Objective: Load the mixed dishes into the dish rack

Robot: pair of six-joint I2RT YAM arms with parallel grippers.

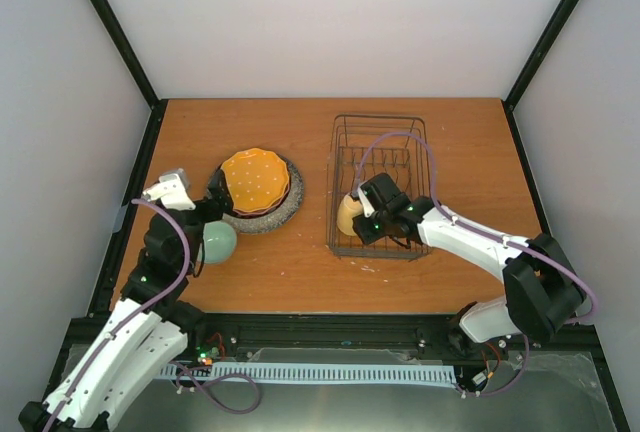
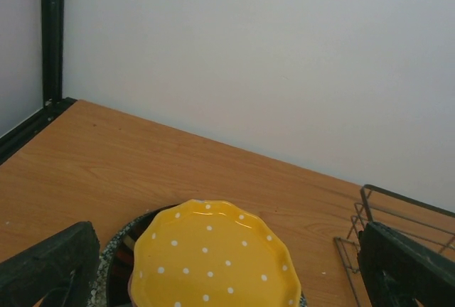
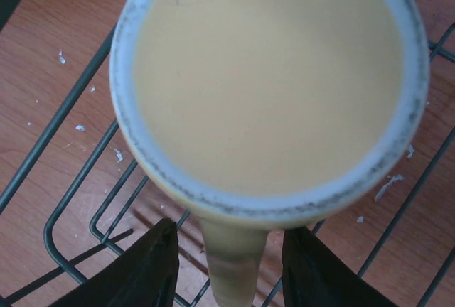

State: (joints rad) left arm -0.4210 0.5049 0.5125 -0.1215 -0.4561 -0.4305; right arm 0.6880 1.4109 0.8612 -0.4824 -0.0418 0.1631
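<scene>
1. Right wrist: mug (image 3: pixel 270 87) sits in rack (image 3: pixel 64 108), base toward camera, handle between fingers of right gripper (image 3: pixel 231 278).
2. Right gripper partly open; gaps show either side of handle, no grip.
3. Left gripper (image 2: pixel 229 264) spread wide, empty, just left of dotted plate (image 2: pixel 206 250) atop stack.

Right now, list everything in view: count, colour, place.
Rack: 1, black wire, table's right half.
Mug: 1, yellow, rack's near-left corner.
Dotted plate: 1, orange, atop stack left of rack.
Dark plate: 1, dark-rimmed, under dotted plate.
Grey plate: 1, speckled grey, stack's bottom.
Bowl: 1, pale green, near-left of stack.
Table: 1, brown wood.
Left gripper: 1, black, open, by the stack.
Right gripper: 1, black, open, astride mug handle.
</scene>
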